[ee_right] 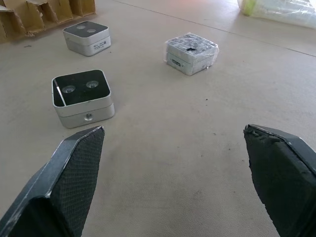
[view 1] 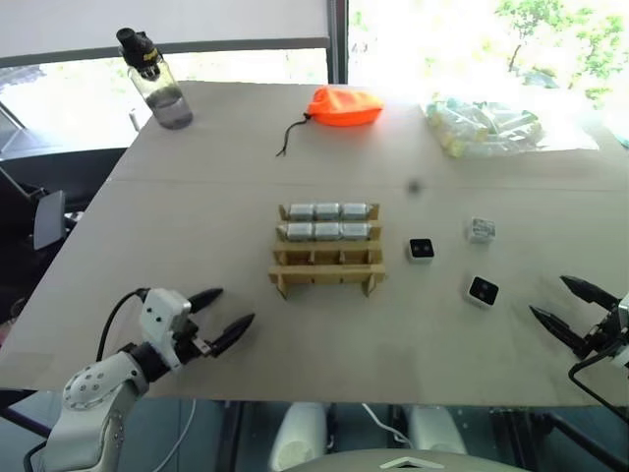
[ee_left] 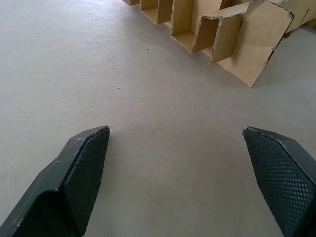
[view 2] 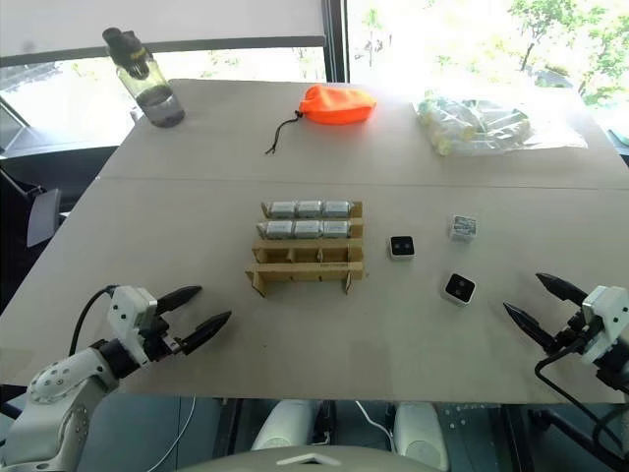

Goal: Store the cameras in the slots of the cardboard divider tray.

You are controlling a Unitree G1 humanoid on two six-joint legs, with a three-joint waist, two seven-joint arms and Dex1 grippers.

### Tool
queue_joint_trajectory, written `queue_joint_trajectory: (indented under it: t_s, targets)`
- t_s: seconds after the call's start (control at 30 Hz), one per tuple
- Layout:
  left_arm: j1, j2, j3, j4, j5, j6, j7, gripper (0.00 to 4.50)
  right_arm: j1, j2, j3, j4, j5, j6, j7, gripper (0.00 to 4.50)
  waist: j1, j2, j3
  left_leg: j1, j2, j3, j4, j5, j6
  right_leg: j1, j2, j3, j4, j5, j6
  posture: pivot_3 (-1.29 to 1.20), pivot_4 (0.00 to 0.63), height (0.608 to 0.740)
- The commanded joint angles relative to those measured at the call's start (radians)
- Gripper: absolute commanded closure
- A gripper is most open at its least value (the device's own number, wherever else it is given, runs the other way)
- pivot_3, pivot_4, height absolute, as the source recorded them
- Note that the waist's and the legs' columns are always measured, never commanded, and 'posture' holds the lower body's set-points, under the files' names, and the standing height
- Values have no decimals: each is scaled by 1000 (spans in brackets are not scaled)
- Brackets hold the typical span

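Right wrist view: camera [ee_right: 83,98] beside gripper [ee_right: 173,182]

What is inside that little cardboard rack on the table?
The cardboard divider tray holds six silver-white cameras, three in each of its two far rows. The two near rows look empty. Their lens faces cannot be seen, being turned away.
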Motion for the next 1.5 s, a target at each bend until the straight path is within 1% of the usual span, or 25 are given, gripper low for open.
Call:
queue_joint_trajectory:
  t_s: [0.03,0.13,0.3,0.5,0.6,0.7,0.77,0.87,0.93,1.0,1.07,1.13,1.17,1.3,1.43,1.5]
  targets:
    - [29,-16,25,-45,-13,3,28,37,-23,-20,-2,26,-2,-4,26,0,0,0,0,0,0,0,0,0,0,0,0,0,0,0,0,0,150,726]
    - [40,-19,31,-47,-6,14,53,37,-53,-22,3,100,-13,-31,63,0,-1,-1,1,0,0,0,0,0,0,0,0,1,0,0,0,0,150,726]
    - [45,-20,29,-43,-2,0,54,37,-73,-20,-1,157,-21,-59,98,0,-1,-1,1,0,0,0,0,0,0,0,2,0,0,0,0,0,150,726]
    - [45,-12,31,-48,-10,-8,41,37,-77,-17,10,148,-39,-67,87,0,-1,-1,1,2,0,2,0,0,0,1,2,2,0,0,0,0,150,726]
    - [30,-3,45,-56,-15,-70,3,37,-74,-18,30,126,-51,-51,88,0,-1,-1,1,2,0,2,0,0,0,1,2,2,0,0,0,0,150,726]
    - [4,11,57,-116,-75,-40,-19,37,-46,-38,74,88,-87,-22,97,0,1,-2,1,2,1,2,0,0,0,1,2,2,0,0,0,0,150,726]
    - [4,35,51,-186,-122,-3,-52,37,-27,-41,107,46,-101,-17,114,0,2,-2,1,1,1,1,0,0,0,1,2,1,0,0,0,0,150,726]
    - [1,98,38,-273,-199,67,-122,37,-35,-27,140,-11,-112,2,83,0,0,-3,1,1,1,1,0,0,0,1,1,1,0,0,0,0,150,726]
    - [-43,158,31,-309,-282,129,-196,37,-77,-17,163,4,-153,-24,39,0,-3,-4,2,1,0,1,0,0,0,1,2,2,0,0,0,0,150,726]
    - [-109,213,10,-319,-312,157,-259,37,-109,-2,182,5,-167,-17,7,0,-2,-4,2,2,1,2,0,1,-1,1,4,2,0,0,0,0,150,726]
    - [-160,244,-4,-326,-337,184,-288,37,-114,9,200,-19,-170,7,-9,0,-2,-4,2,3,1,2,1,1,-2,1,9,1,1,-1,2,0,150,726]
    - [-195,275,-22,-330,-334,195,-326,37,-112,14,224,-42,-197,24,-41,0,-2,-4,2,3,2,2,1,2,-3,1,11,2,1,-1,2,0,150,726]
    - [-210,292,-35,-330,-322,194,-351,37,-111,18,236,-59,-203,37,-53,0,-2,-4,2,3,2,2,1,4,-7,1,11,3,1,2,3,0,150,726]
    - [-239,342,-72,-313,-294,187,-429,37,-95,36,265,-134,-190,70,-70,0,-5,-5,3,3,3,4,1,5,-8,1,14,5,1,3,3,0,150,726]
    - [-263,344,-94,-270,-271,164,-481,37,-87,57,271,-184,-178,103,-108,0,-3,-5,3,3,4,4,1,5,-8,1,14,4,1,2,5,0,150,726]
    - [-274,336,-101,-251,-251,148,-489,37,-80,57,273,-201,-165,112,-98,0,-2,-5,3,3,3,4,1,5,-8,1,14,4,1,0,6,0,150,726]
